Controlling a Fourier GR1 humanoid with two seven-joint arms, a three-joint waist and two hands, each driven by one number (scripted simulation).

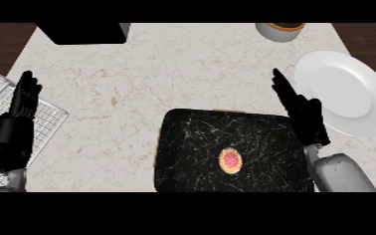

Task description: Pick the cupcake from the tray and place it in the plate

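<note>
A small cupcake [231,160] with a pink-red top and pale rim sits on the black speckled tray [191,149] near the counter's front edge. A white plate [345,87] lies at the right side of the counter. My right hand [303,113] is open with straight fingers, standing between the tray's right edge and the plate, a little above and right of the cupcake. At the left edge my left hand [21,114] rests open with fingers up.
A wire rack [46,117] lies under my left hand at the counter's left edge. A black box [82,32] stands at the back left. A grey pot [280,31] sits at the back right.
</note>
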